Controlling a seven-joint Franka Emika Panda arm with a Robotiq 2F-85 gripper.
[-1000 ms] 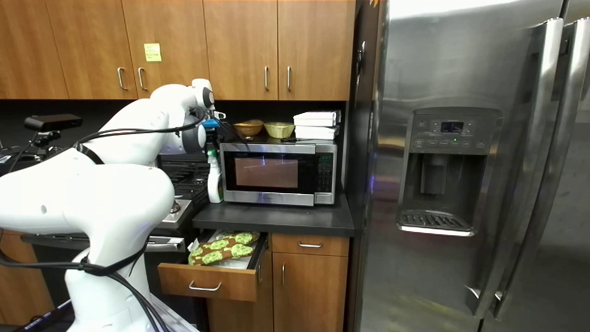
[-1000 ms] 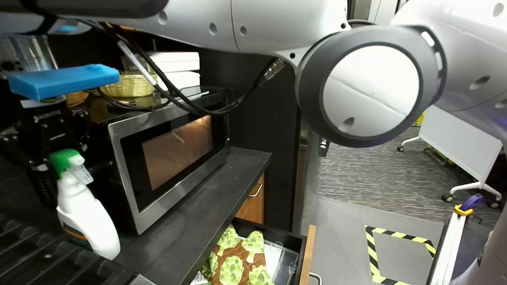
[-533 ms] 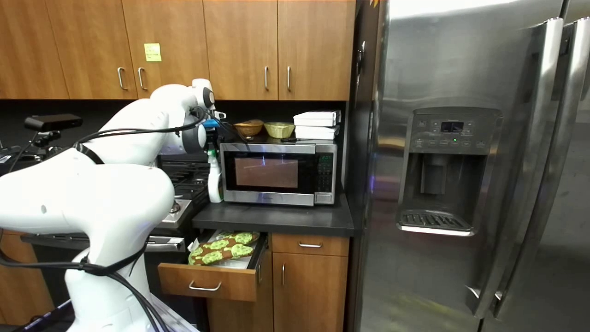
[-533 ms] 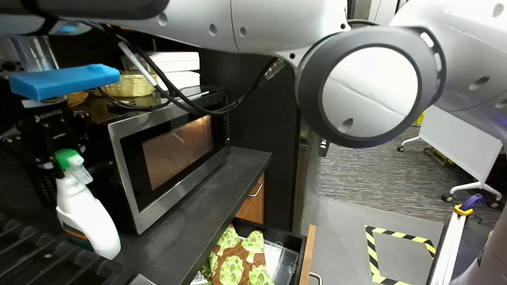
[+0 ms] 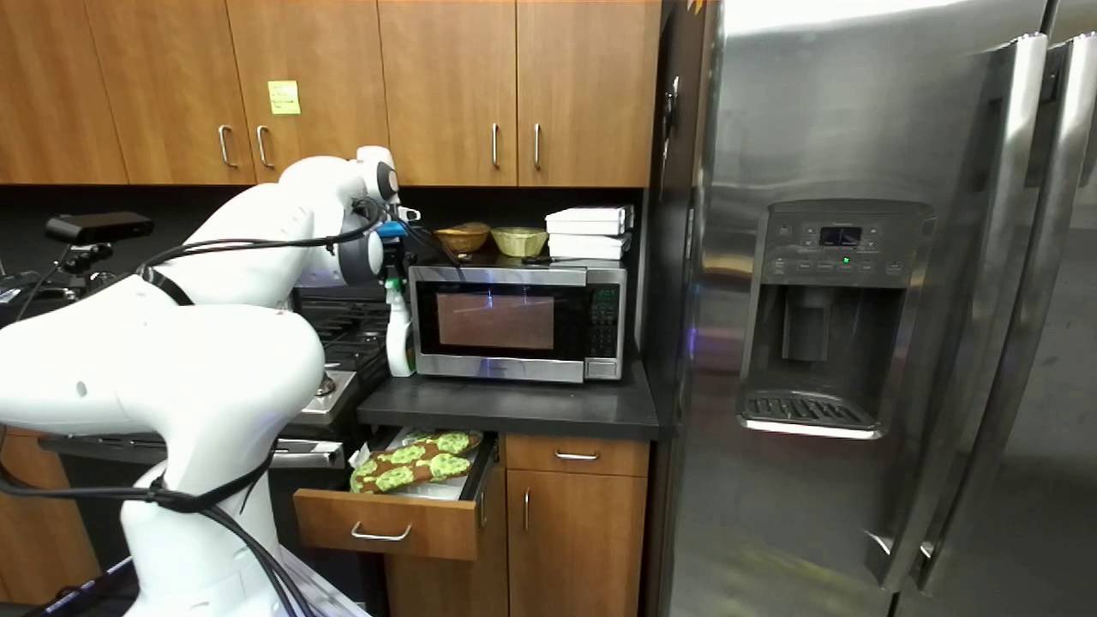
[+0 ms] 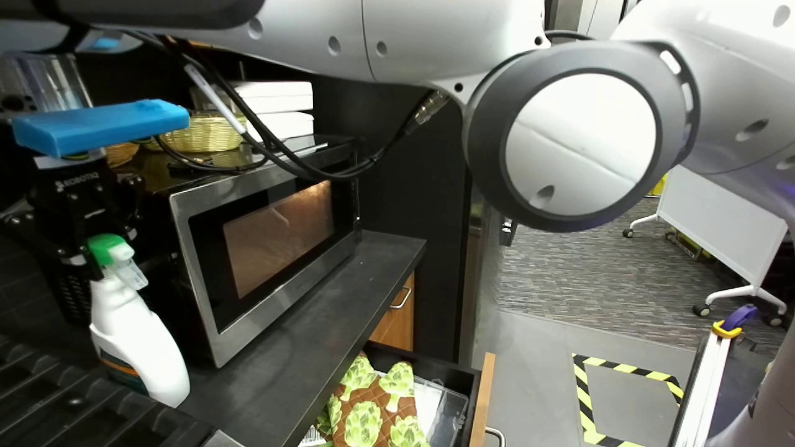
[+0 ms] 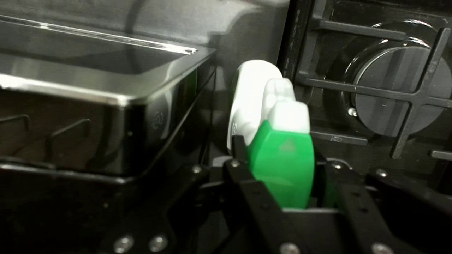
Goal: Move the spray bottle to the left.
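Observation:
The spray bottle has a white body and a green and white trigger head. In both exterior views the spray bottle (image 5: 398, 338) (image 6: 140, 347) stands on the counter, between the microwave's side and the stove. From above, the wrist view shows the spray bottle (image 7: 256, 88) with its nozzle pointing away from my palm. My gripper (image 7: 279, 151) is shut on the green head, one finger (image 7: 240, 148) on the microwave side and the other on the stove side. That second fingertip is mostly hidden in shadow. The gripper points down from above the bottle.
Close beside the bottle is the microwave (image 5: 497, 321), carrying baskets (image 5: 518, 241) and white boxes (image 5: 588, 231). Stove grates (image 7: 388, 93) lie on the opposite side. Below the counter (image 5: 514, 403), a drawer (image 5: 386, 523) is pulled out, holding patterned mitts (image 5: 416, 463).
The jaws have closed in on the green head, which has shifted slightly toward the microwave. The bottle's base and the arm look nearly still.

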